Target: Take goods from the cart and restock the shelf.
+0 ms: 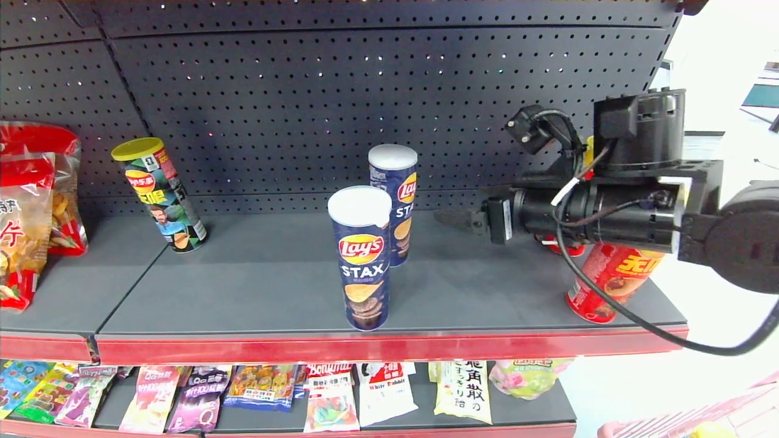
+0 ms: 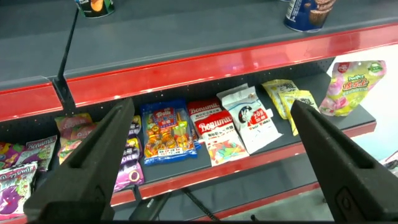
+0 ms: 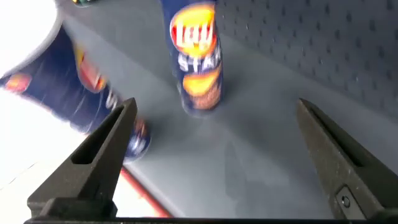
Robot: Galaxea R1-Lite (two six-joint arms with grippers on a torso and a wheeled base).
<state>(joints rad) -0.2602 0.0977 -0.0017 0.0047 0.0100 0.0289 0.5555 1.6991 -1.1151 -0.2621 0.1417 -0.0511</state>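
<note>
We see two dark blue chip canisters standing upright on the grey upper shelf (image 1: 255,286), both with white lids. The front canister (image 1: 360,261) is near the shelf's red front edge. It bears a red and yellow oval logo, bold white lettering under it, and stacked chips at the bottom. The rear canister (image 1: 395,207) stands just behind it and slightly to the right, with the same label partly covered.

On the left, a green-and-black canister (image 1: 159,194) with a yellow lid stands upright. It carries a cartoon figure and a red logo patch. Red snack bags (image 1: 36,194) with large white characters fill the far left.

Our right gripper (image 1: 450,219) hangs over the shelf to the right of the blue canisters. In the right wrist view its fingers (image 3: 102,155) are spread wide, with nothing between them. Behind that arm, a red canister (image 1: 608,280) with yellow characters sits tilted at the shelf's right end, its top hidden.

Our left gripper (image 2: 211,112) is also spread and empty, facing the lower shelf (image 2: 186,177). Printed snack packets (image 2: 165,134) lie there in a row. The pink cart (image 1: 700,420) shows at the lower right corner.
</note>
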